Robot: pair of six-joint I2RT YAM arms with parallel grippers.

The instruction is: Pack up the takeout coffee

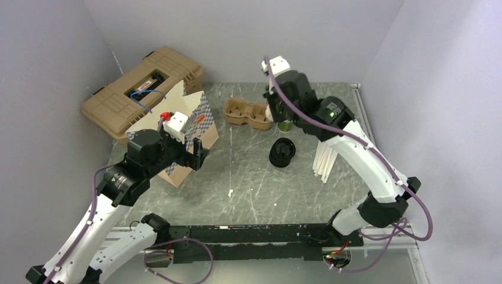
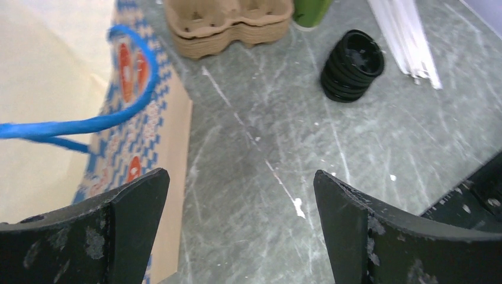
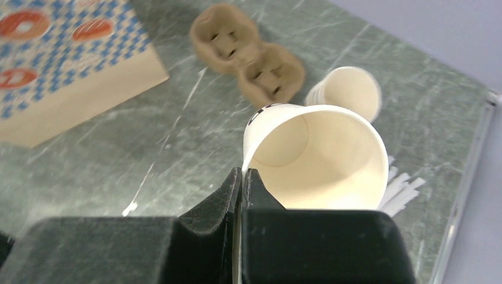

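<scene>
Paper cup [image 3: 331,160], lidless, wall clamped in my right gripper [image 3: 243,176]; thin rim could crumple or slip free

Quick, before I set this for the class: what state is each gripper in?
Left gripper: open, holding nothing.
Right gripper: shut on the rim of a lidless paper cup.

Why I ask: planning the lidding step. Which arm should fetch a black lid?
Left, probably: the left pincer is open and free, facing the lid stack; the right pincer is shut on a lidless cup.
</scene>
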